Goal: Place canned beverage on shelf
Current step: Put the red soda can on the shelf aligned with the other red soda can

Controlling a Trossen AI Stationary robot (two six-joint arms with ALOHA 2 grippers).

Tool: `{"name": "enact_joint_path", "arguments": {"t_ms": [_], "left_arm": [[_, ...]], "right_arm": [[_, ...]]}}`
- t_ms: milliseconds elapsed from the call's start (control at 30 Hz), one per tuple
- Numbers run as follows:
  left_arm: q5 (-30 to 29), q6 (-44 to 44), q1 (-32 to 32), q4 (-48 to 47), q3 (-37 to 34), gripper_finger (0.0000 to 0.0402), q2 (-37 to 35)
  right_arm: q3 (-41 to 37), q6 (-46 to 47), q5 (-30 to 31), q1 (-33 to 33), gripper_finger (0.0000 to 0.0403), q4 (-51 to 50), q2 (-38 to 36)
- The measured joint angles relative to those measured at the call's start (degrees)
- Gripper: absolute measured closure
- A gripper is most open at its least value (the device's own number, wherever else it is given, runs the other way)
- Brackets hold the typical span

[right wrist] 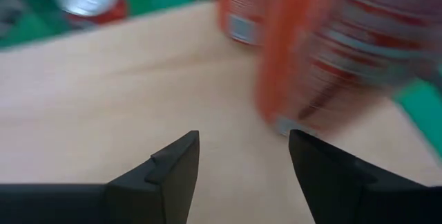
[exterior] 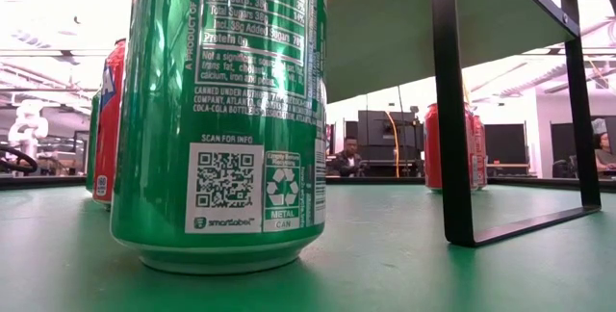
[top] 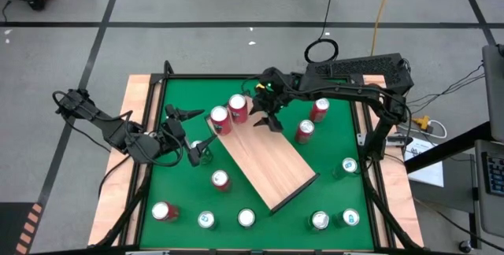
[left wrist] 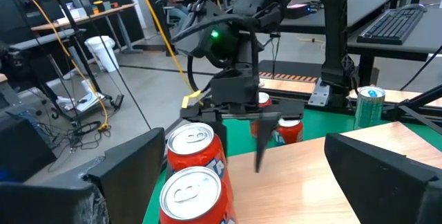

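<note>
The light wood shelf [top: 268, 164] stands slantwise mid-table on thin black legs [exterior: 450, 110]. Two red cans [top: 220, 119] [top: 238, 106] stand upright on its far-left end, side by side. They also show in the left wrist view [left wrist: 195, 148] and blurred in the right wrist view [right wrist: 311, 58]. My right gripper [top: 266, 120] [right wrist: 242, 158] is open and empty just above the board, right beside the two cans. My left gripper [top: 189, 135] [left wrist: 276, 182] is open and empty at the shelf's left, facing the cans. A green can [top: 203, 154] stands close by its near finger.
Red cans stand on the green table at the far right [top: 319, 109] [top: 305, 131] and near left [top: 221, 179] [top: 164, 211]. Several green cans line the near edge [top: 246, 218] [top: 319, 220], and one stands at the right [top: 349, 166]. A green can [exterior: 221, 110] fills the low view.
</note>
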Motion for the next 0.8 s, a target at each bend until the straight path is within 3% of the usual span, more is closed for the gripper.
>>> {"name": "enact_joint_path", "arguments": {"t_ms": [133, 800], "left_arm": [[0.0, 0.0, 0.0, 0.0, 0.0, 0.0004, 0.0], [0.02, -0.02, 0.0, -0.02, 0.0, 0.0004, 0.02]], "right_arm": [[0.0, -0.58, 6.56, -0.13, 0.0188, 1.15, 0.04], [0.0, -1.54, 6.25, 0.2, 0.0188, 8.44, 0.04]]}}
